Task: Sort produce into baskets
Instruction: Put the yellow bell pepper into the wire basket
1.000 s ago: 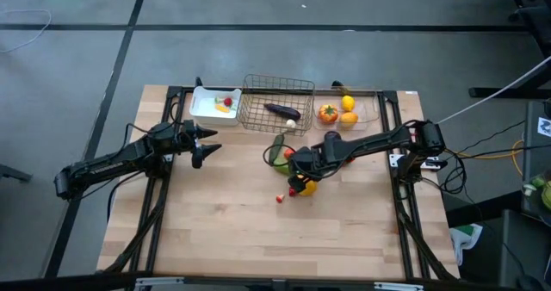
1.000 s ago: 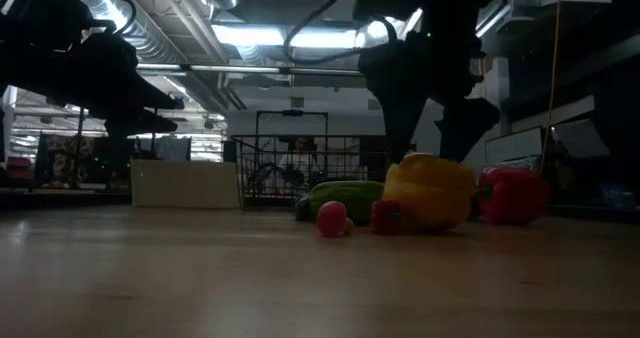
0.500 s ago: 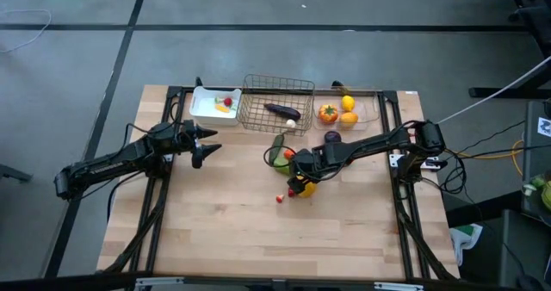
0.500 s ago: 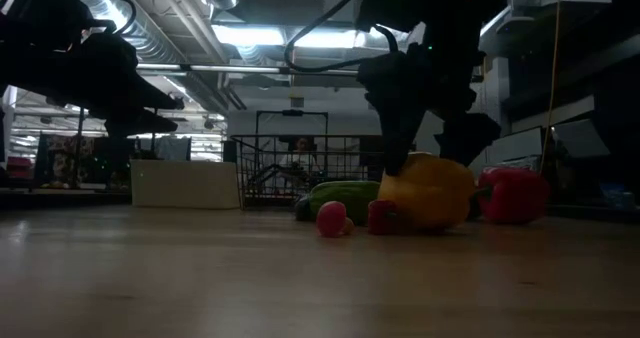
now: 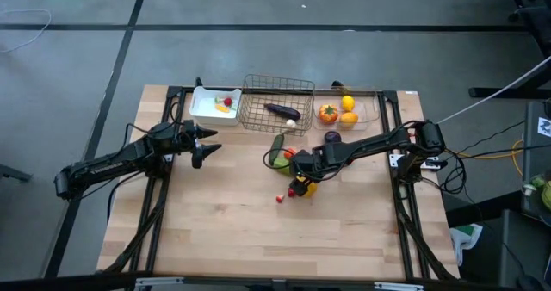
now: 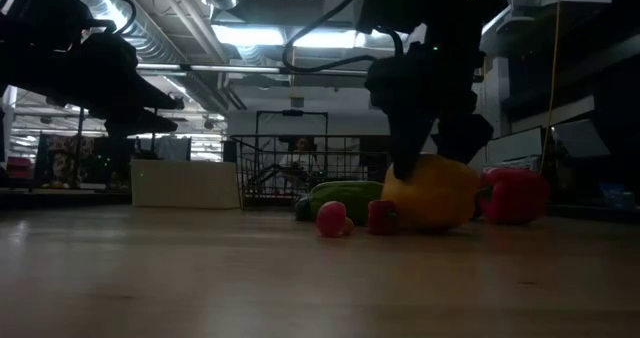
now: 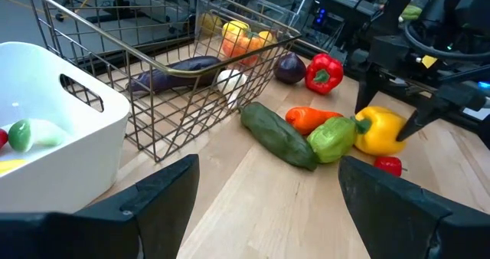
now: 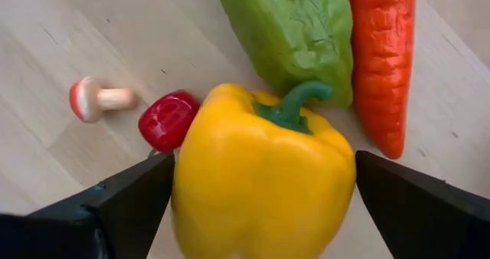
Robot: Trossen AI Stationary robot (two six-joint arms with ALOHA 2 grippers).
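Currently the right gripper (image 8: 260,213), fingers spread wide, is straddling one glossy yellow toy bell pepper (image 8: 264,178) near the wooden tabletop's (image 5: 258,231) middle. Three baskets are lining the far edge: white plastic tray (image 5: 207,110), grey wire-mesh basket (image 5: 275,102), clear plastic bin (image 5: 366,110). Left gripper (image 5: 209,146) is hovering wide and empty.

Grey floor (image 5: 258,41), ceiling strip lights (image 6: 300,35), exposed ducts (image 6: 160,38)
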